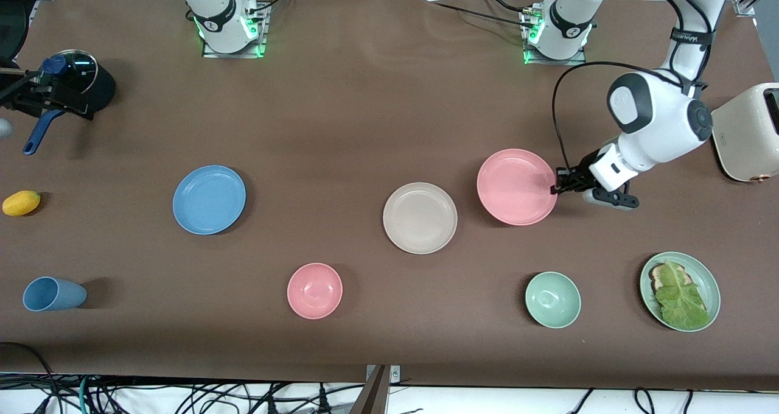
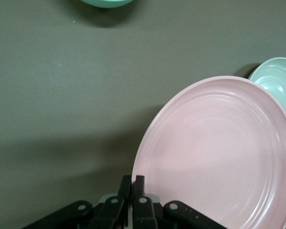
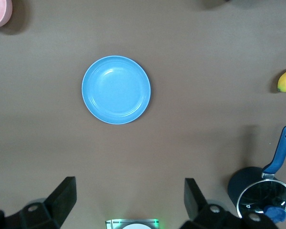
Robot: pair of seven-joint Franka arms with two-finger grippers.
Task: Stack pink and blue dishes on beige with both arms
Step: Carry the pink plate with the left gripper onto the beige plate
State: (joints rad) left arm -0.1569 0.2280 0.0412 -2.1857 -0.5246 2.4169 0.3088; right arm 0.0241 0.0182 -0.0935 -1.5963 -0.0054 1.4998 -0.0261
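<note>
Currently on the brown counter [image 1: 365, 109]:

- Left gripper [image 1: 555, 188]: clamped tight on the rim of the pink plate [image 1: 516, 186], at the plate's edge toward the left arm's end of the counter. In the left wrist view the fingers [image 2: 138, 191] pinch that rim and the plate tilts up from the counter, its shadow showing beneath.
- Beige plate [image 1: 420, 217]: lies flat just beside the pink plate, on the side away from the left gripper and a little nearer the front camera; the two rims do not touch.
- Right gripper [image 3: 128, 200]: fingers spread wide, nothing between them, hanging high above the counter with the blue plate [image 1: 209, 199] in view below it. The arm waits.
- Blue plate: flat on the counter, well apart from the beige plate, toward the right arm's end.
- Pink bowl [image 1: 314, 290]: nearer the front camera, between the blue and beige plates.
- Green bowl [image 1: 552, 299]: nearer the front camera than the left gripper.
- Green plate with lettuce [image 1: 680, 290]: beside the green bowl, toward the left arm's end.
- Blue cup [image 1: 53, 294], on its side; lemon [image 1: 21, 203]; dark pot with blue handle [image 1: 73, 88]: all at the right arm's end.
- Cream toaster [image 1: 745, 132]: at the left arm's end.
</note>
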